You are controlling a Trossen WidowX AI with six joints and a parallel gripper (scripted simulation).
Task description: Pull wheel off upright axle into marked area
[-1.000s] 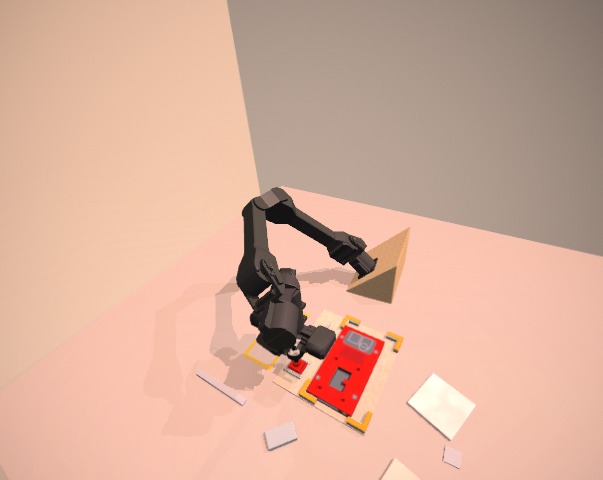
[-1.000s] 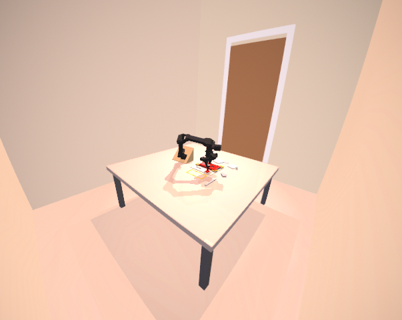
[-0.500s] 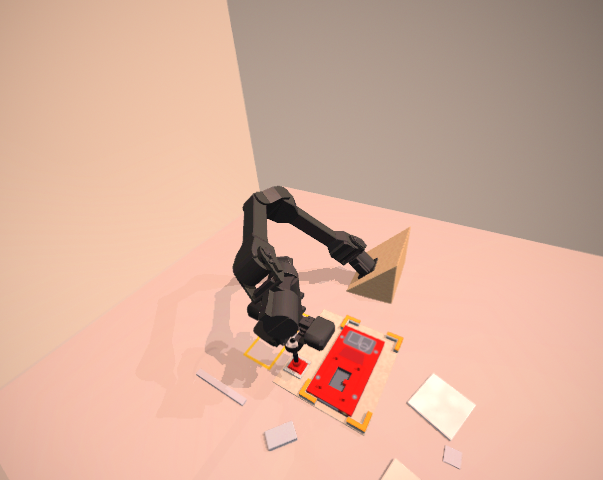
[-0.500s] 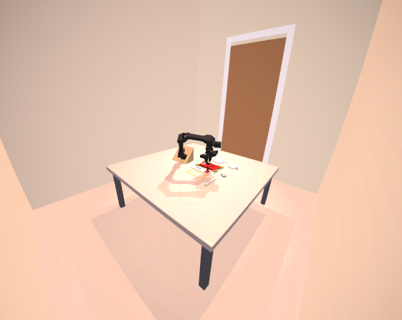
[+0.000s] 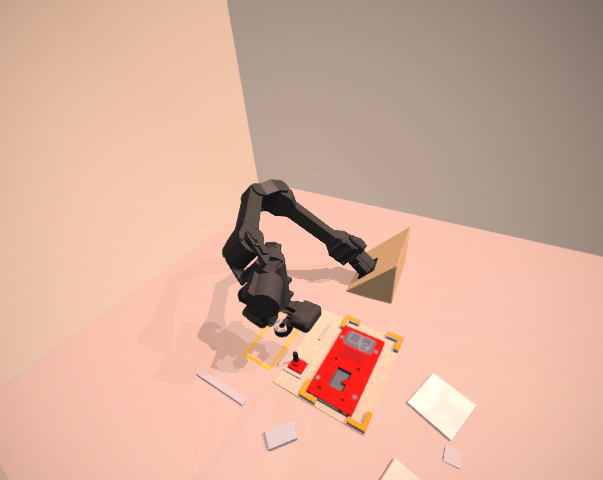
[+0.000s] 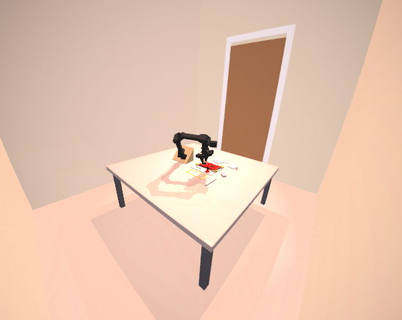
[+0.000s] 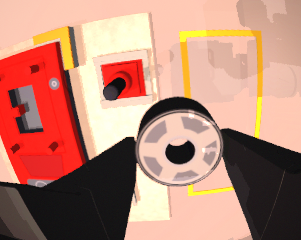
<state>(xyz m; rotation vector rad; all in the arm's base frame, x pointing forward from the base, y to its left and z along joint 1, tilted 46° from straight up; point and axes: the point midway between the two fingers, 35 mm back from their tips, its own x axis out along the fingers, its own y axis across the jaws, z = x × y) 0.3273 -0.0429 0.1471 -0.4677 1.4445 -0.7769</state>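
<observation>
My gripper (image 5: 281,321) (image 7: 178,142) is shut on the wheel (image 5: 282,328) (image 7: 180,169), a black tyre with a light hub and a round centre hole. The wheel hangs in the air, clear of the axle. The black upright axle (image 5: 295,357) (image 7: 115,88) stands bare on its red base, to the left of the wheel in the wrist view. The marked area is a yellow outline (image 5: 257,361) (image 7: 260,65) on the table. In the wrist view the wheel overlaps its left line and the right finger covers its lower right part.
A cream board (image 5: 386,382) (image 7: 115,35) carries the axle base, a red panel (image 5: 324,374) (image 7: 40,110) with short pegs, and yellow corner brackets. A grey bar (image 5: 221,387), a small block (image 5: 280,436) and flat pale tiles lie around it. A brown wedge (image 5: 376,291) stands behind.
</observation>
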